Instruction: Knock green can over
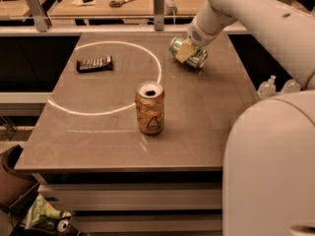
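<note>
The green can lies almost on its side at the far right of the table, its silver top pointing left. My gripper is on the can's middle, with a tan finger across its front, and it looks closed around the can. The white arm reaches in from the upper right. The orange-tan can stands upright near the table's middle, well apart from the gripper.
A dark snack bar lies at the far left, inside a white circle marked on the table. The robot's white body fills the right foreground. Bottles stand off the right edge. A bag lies on the floor.
</note>
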Motion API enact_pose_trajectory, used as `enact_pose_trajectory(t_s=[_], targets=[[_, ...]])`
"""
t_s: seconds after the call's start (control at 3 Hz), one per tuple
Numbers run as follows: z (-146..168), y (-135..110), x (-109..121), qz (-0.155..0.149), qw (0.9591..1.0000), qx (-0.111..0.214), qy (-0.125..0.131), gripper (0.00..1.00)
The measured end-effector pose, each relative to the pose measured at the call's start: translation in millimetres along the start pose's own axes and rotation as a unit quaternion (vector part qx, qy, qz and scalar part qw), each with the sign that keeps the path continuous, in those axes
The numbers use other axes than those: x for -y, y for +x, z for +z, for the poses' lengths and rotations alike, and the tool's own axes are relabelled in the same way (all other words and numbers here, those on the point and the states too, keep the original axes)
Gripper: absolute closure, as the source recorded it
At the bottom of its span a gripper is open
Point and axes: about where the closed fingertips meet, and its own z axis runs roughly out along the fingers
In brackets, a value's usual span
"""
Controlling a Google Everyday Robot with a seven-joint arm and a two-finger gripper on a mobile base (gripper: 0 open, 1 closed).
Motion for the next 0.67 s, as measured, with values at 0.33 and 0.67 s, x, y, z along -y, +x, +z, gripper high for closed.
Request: enact_pose_trajectory(t_s=[0.33,0.67], targets=[[18.0,-3.8,-6.2,-0.021,0.9994,-0.019,-0.020,1.00],[18.6,-3.8,-6.4,-0.022,0.9993,-0.020,-0.021,1.00]])
